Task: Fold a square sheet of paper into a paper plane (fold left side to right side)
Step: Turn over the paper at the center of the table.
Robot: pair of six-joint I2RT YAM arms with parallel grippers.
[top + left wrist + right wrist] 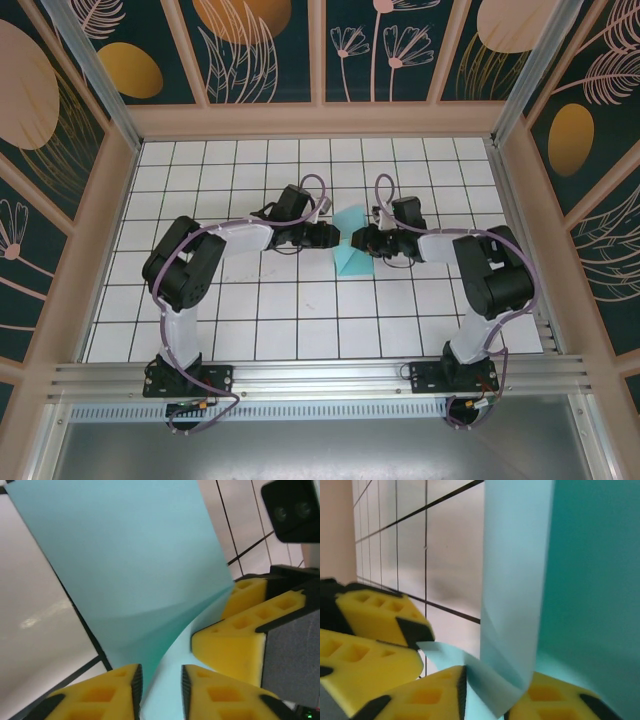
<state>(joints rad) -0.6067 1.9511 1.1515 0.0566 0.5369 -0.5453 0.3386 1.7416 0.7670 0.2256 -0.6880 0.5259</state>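
The square sheet of paper (352,255) is light turquoise and lies at mid-table between both grippers, partly lifted and curled. My left gripper (337,237) meets it from the left. In the left wrist view the sheet (125,555) covers the tiles and a raised flap runs into the gap of my left gripper (161,695), whose jaws stand apart. The right arm's yellow fingers (235,640) sit at the flap's far corner. My right gripper (360,240) comes in from the right. In its wrist view it (487,700) is closing on a bunched fold of the upright sheet (515,580).
The white grid table (250,300) is boxed in by pink frame walls on three sides. An aluminium rail (320,375) carrying both arm bases runs along the near edge. The left arm's fingers (370,625) sit close beside the right gripper.
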